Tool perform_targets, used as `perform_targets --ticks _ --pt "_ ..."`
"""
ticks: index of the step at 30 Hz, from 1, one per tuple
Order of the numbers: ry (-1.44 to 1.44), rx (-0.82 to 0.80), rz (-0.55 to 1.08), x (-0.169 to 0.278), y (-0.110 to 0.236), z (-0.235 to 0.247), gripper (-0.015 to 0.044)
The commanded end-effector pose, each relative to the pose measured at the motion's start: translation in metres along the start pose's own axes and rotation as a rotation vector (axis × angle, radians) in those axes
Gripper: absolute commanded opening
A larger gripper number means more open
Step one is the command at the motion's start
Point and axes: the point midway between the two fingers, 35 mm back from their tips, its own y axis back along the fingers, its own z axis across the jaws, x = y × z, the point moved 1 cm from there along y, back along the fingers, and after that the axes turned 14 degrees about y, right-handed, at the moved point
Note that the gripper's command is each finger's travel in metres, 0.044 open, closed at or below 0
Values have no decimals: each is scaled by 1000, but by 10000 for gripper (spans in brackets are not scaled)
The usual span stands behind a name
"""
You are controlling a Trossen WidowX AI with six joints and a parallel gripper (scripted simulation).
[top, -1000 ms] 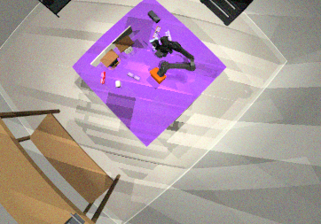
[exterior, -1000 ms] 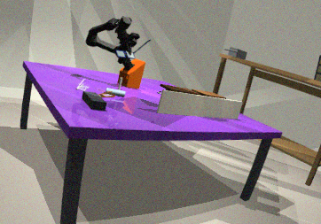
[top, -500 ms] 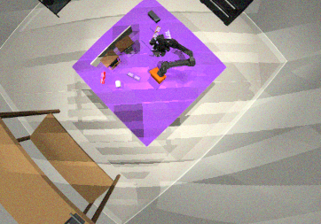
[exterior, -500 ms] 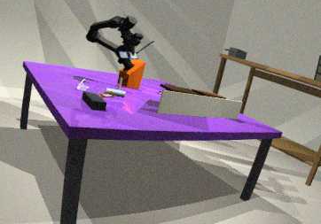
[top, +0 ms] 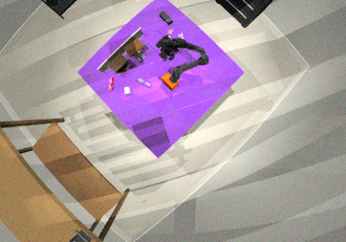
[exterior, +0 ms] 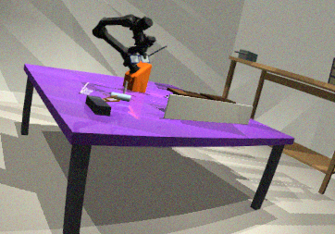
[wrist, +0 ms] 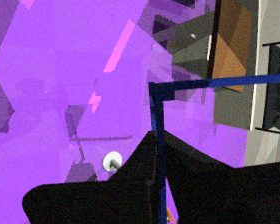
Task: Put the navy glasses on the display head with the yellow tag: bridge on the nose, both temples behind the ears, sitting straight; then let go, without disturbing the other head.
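My jaws are clamped nearly shut on the thin frame of the navy glasses (wrist: pixel 163 95), held up in the air above the purple worktop (wrist: pixel 51 90). In the wrist view a blue bar of the glasses rises straight up from between my black fingers, then turns at a square corner and runs off to the right. Below me and to the left, a small white cylinder (wrist: pixel 112 161) lies on the worktop. From the side, my arm (exterior: pixel 117 29) arches over its orange base (exterior: pixel 139 77), with a thin dark rod of the glasses sticking out just beyond my jaws. The display heads cannot be made out clearly in any view.
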Motion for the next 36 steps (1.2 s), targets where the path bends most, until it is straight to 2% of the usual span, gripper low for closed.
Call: perform_targets --ticks 1,36 --pt "-21 -27 -17 -6 -4 -10 0" --pt "-180 -312 -31 -72 -66 -65 0"
